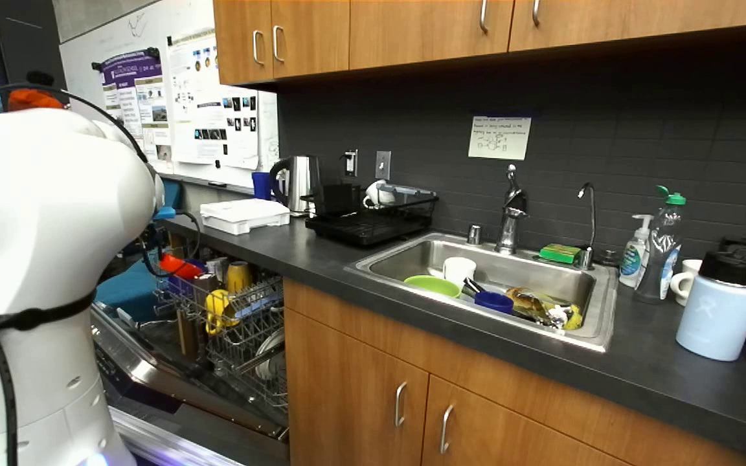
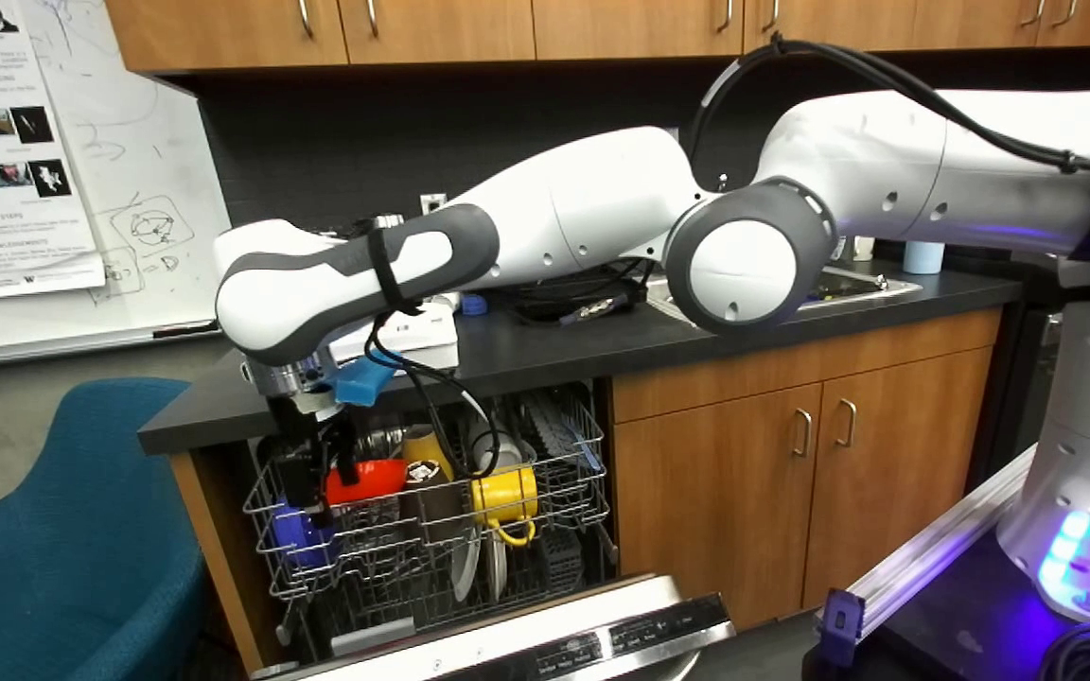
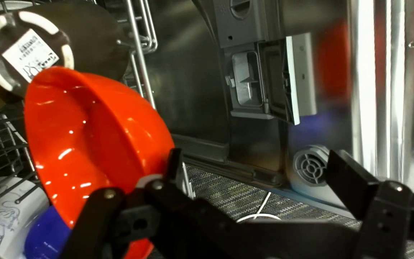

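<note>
My gripper point(image 3: 262, 176) is open and empty in the wrist view, with its fingers wide apart. Its left finger overlaps the edge of a glossy red bowl point(image 3: 131, 126); I cannot tell whether they touch. The bowl is tilted on the dishwasher's upper rack point(image 2: 545, 463). In an exterior view the gripper point(image 2: 325, 482) points down at the rack's left end, beside the red bowl point(image 2: 370, 480). A blue dish point(image 2: 299, 537) sits below it. A dark brown mug point(image 3: 95, 39) lies upside down beside the bowl. A white mug with a drawing point(image 3: 9, 212) is at lower left.
The dishwasher door point(image 2: 507, 648) is folded down in front of the rack. A yellow mug point(image 2: 505, 497) hangs at the rack's front. The counter edge point(image 2: 185, 430) is close behind the wrist. A blue chair point(image 2: 81, 530) stands at left. The sink point(image 1: 593, 310) holds several dishes.
</note>
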